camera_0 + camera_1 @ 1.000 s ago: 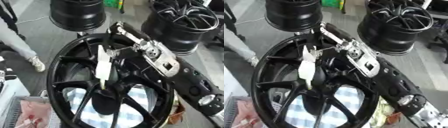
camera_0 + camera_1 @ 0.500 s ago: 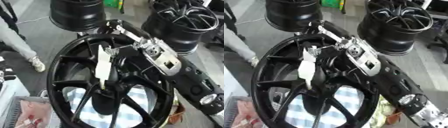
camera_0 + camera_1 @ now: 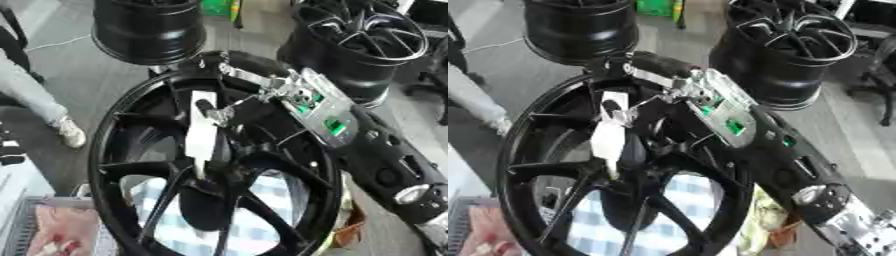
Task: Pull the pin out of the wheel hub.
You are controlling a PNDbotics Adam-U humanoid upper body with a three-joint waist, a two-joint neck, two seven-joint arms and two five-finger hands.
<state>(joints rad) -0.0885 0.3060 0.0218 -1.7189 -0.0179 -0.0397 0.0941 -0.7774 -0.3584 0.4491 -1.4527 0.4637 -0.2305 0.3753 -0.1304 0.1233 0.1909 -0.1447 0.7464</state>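
The big black wheel [image 3: 114,165] fills my view, its lower rim cut off by the frame edge, with checked cloth showing through the spokes; two more black wheels [image 3: 149,27] stand behind it, raised off the floor. My right arm [image 3: 772,160] reaches in from the lower right over the rim, and my right hand [image 3: 262,97] is open at the top of the pale, flat pin [image 3: 201,132]. The pin stands upright, its lower end still in the hub [image 3: 210,187].
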